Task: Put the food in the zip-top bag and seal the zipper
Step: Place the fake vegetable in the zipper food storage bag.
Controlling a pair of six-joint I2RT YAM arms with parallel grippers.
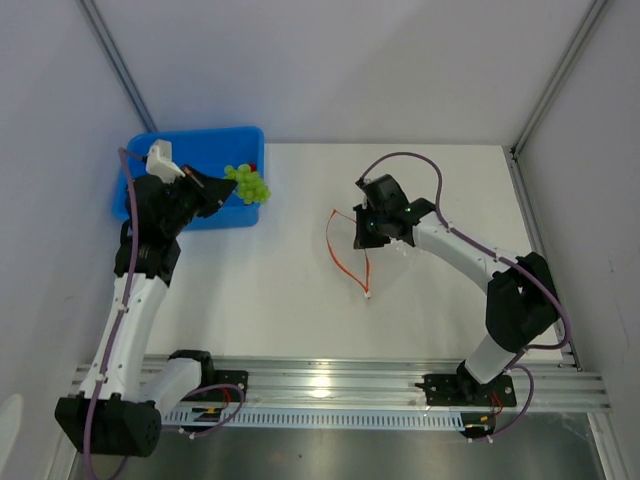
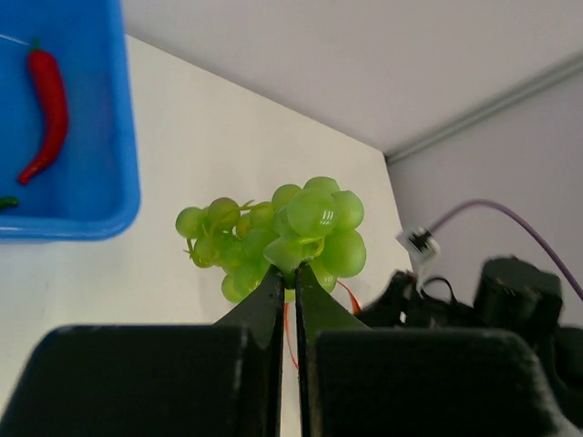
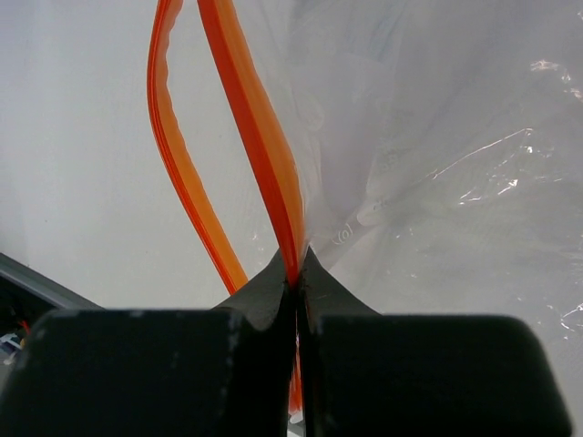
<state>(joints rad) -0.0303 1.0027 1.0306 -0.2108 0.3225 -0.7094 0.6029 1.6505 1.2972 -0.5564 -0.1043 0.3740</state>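
On the white worktop (image 1: 290, 300), the left pincer (image 2: 288, 273) is closed on the grapes (image 2: 287, 228) and the right pincer (image 3: 295, 264) is closed on the zipper (image 3: 250, 137).

Nearest the left wrist camera, dark fingertips pinch the underside of the bunch, and the exact contact is hidden behind glossy, round, light-green beads. Beyond lies the blue tub (image 2: 100, 209), smooth plastic, holding a slim red piece (image 2: 47, 109), curved and shiny. A darker-green piece (image 2: 7, 202) is cut off at the frame edge. On the right, the thin red-orange strip loops open from the closed tips. The zip-top bag (image 3: 437, 182) is clear, creased, glinting film, and from above its outline is barely traceable.
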